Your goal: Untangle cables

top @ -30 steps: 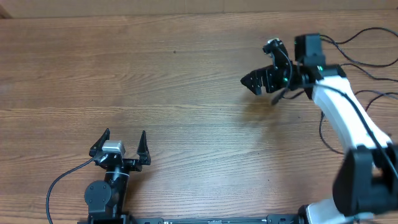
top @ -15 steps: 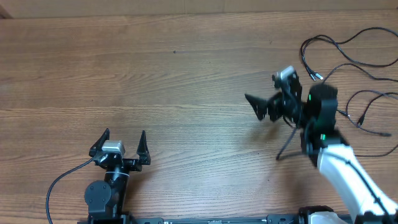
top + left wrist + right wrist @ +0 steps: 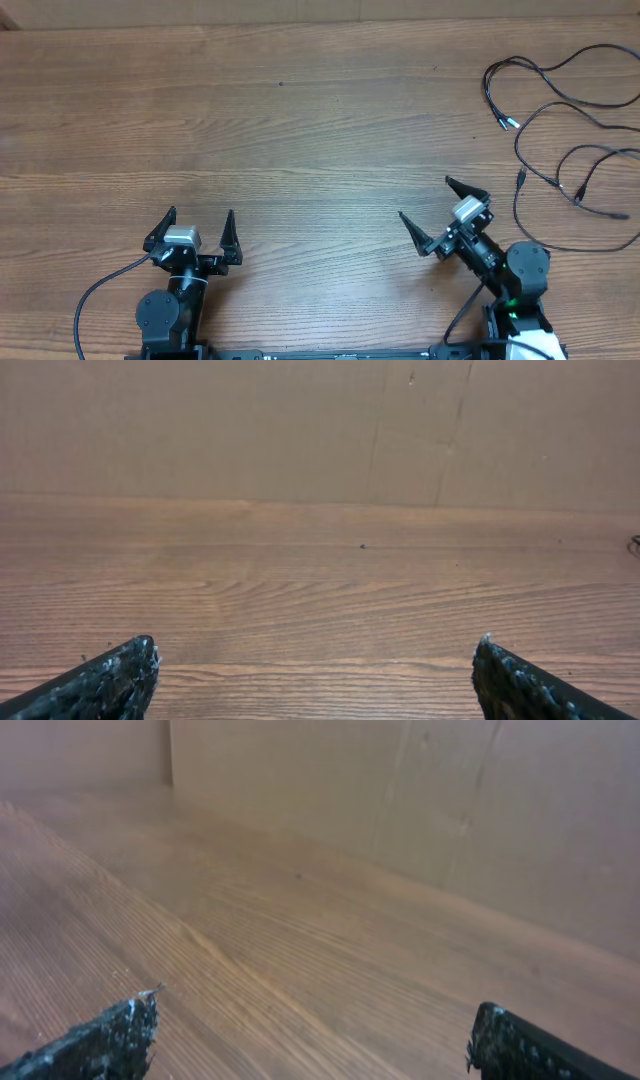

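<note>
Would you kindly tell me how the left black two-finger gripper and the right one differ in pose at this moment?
The left black two-finger gripper points straight at the far edge of the wooden table; the right black two-finger gripper is turned diagonally toward the far left. The left one sits far from the thin black cables; the right one is much nearer them, though apart. Both are wide open and hold nothing.

Wooden desk (image 3: pixel 300 120), seen from above. Thin black cables (image 3: pixel 541 68) sprawled in loose loops at far right side, small plug ends showing, some silver. Left hand (image 3: pixel 200 215) parked near front edge, jaws wide, nothing in them. Right hand (image 3: pixel 425 198) front right, angled left, also gaping and empty, not touching cables.
</note>
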Robot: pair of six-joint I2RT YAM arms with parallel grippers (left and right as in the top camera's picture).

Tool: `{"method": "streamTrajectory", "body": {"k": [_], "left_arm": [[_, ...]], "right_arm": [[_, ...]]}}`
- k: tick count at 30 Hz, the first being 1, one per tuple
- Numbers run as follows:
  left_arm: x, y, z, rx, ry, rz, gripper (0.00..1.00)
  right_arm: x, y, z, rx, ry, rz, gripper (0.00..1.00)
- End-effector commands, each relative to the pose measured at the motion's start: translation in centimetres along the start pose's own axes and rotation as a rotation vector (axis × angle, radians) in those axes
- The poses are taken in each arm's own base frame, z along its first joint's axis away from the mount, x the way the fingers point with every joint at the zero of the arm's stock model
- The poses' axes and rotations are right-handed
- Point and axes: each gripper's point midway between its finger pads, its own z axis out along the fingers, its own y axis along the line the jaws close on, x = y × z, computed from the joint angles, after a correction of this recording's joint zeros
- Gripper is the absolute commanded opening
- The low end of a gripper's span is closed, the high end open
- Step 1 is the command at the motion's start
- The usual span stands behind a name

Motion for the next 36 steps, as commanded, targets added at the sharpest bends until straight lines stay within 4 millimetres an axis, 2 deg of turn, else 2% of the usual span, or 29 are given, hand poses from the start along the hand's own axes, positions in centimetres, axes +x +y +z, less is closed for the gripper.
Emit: {"method": "streamTrajectory", "body": {"k": [1,4,24,27,36], "left_arm": [[0.1,0.4,0.0,-0.018,-0.002,0.007,1.00],[0.1,0.4,0.0,-0.018,-0.003,0.007,1.00],[0.1,0.4,0.0,-0.018,-0.003,0.008,1.00],[0.1,0.4,0.0,-0.018,-0.003,0.007,1.00],[0.1,0.4,0.0,-0.018,-0.002,0.007,1.00]], "right_arm": [[-1.4,0.0,-0.7,0.016,-0.048,-0.031,1.00],[-1.7,0.2,-1.2,0.017,-0.054,-0.035,1.00],[-1.1,1.4,-4.1,0.064,-0.016,-0.016,1.00],[-2.5,1.4,-4.7,0.076,-0.074,-0.051,1.00],[-2.3,1.2,-4.6,0.090,-0.067,-0.048,1.00]]}}
